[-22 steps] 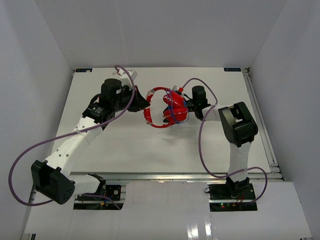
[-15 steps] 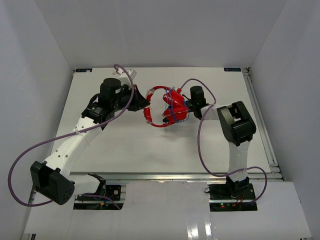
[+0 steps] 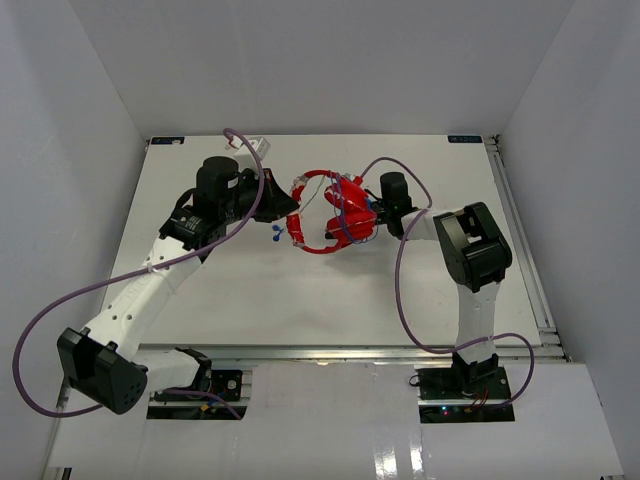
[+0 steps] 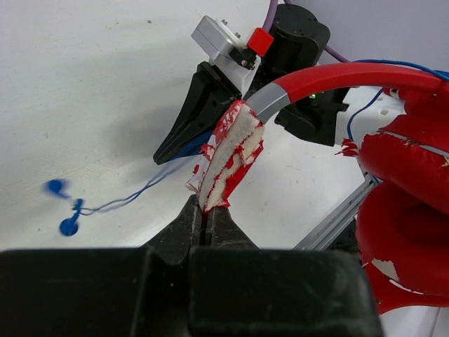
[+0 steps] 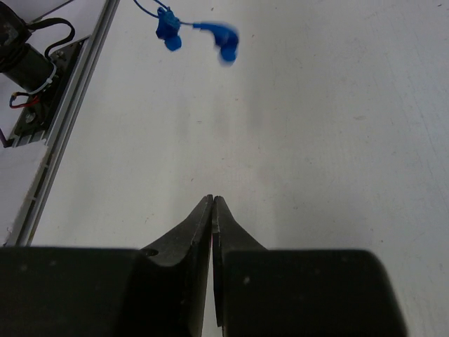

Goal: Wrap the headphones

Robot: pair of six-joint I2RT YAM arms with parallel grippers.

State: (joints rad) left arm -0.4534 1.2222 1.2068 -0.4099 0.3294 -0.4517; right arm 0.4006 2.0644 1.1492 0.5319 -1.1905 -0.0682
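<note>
The red headphones (image 3: 350, 222) hang above the middle of the table, headband (image 4: 337, 74) arching over the ear cups (image 4: 407, 210). My left gripper (image 4: 207, 210) (image 3: 291, 207) is shut on the headband's torn red-and-white padding (image 4: 228, 158). Just behind the padding, my right gripper (image 5: 212, 200) (image 4: 158, 159) is shut, and its own view shows nothing between its jaws. The thin blue cable (image 4: 126, 200) runs past its fingertips down to the blue earbuds (image 4: 68, 226) (image 3: 275, 236) (image 5: 168, 34). Whether that cable is pinched I cannot tell.
A metal rail (image 3: 520, 230) borders the table on the right, and another (image 5: 63, 119) runs along the near edge by an arm base. Thick purple cables (image 3: 400, 290) loop off both arms. White walls enclose the table (image 3: 250, 290).
My right gripper has gone from wide open to shut. The blue earbuds have swung out to the left of the headphones. The left arm has shifted slightly left, still gripping the padding.
</note>
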